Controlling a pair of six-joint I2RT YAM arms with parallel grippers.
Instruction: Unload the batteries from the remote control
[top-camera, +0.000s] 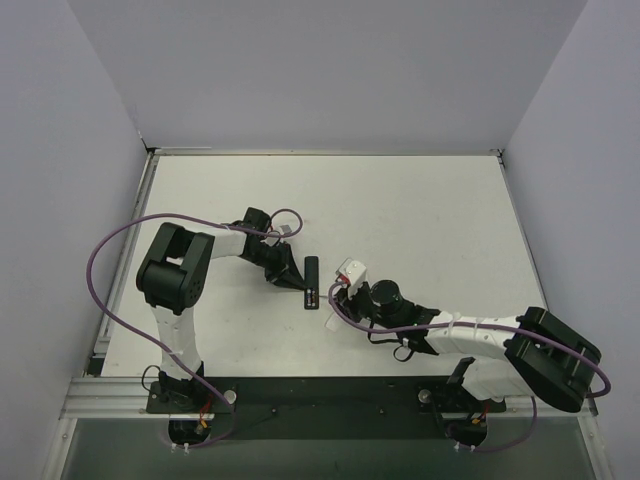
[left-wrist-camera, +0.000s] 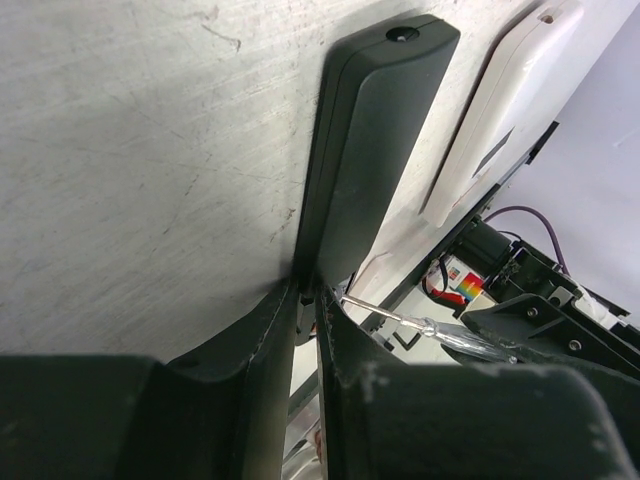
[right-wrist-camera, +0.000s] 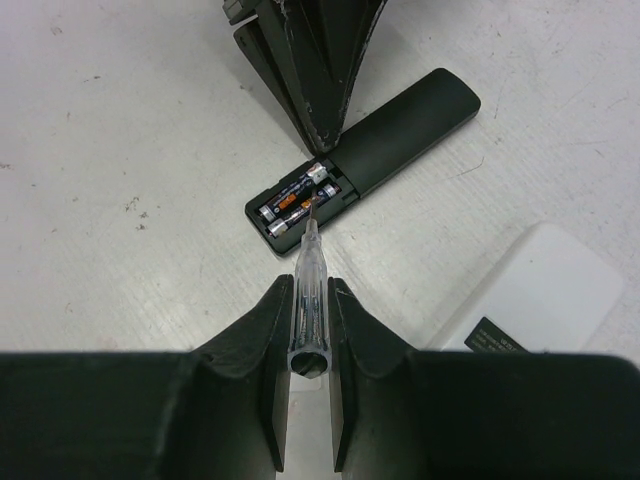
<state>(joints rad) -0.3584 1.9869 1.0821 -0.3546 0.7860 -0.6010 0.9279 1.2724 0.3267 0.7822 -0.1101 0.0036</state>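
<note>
The remote (right-wrist-camera: 385, 145) is a slim black bar lying on the table with its near end open. Two batteries (right-wrist-camera: 285, 212) lie side by side in the open compartment. My right gripper (right-wrist-camera: 308, 300) is shut on a clear-handled screwdriver (right-wrist-camera: 310, 270), whose tip rests in the compartment by the batteries. My left gripper (right-wrist-camera: 322, 145) is nearly shut, with its tips against the remote just behind the compartment. In the top view the remote (top-camera: 311, 275) lies between the left gripper (top-camera: 297, 279) and the right gripper (top-camera: 335, 297). The left wrist view shows the remote (left-wrist-camera: 370, 150) and the screwdriver (left-wrist-camera: 440, 328).
A white flat device (right-wrist-camera: 545, 290) with a black label lies on the table just beyond my right gripper and close beside the remote. It also shows in the left wrist view (left-wrist-camera: 510, 110) and the top view (top-camera: 353, 269). Grey walls enclose the table (top-camera: 420, 210).
</note>
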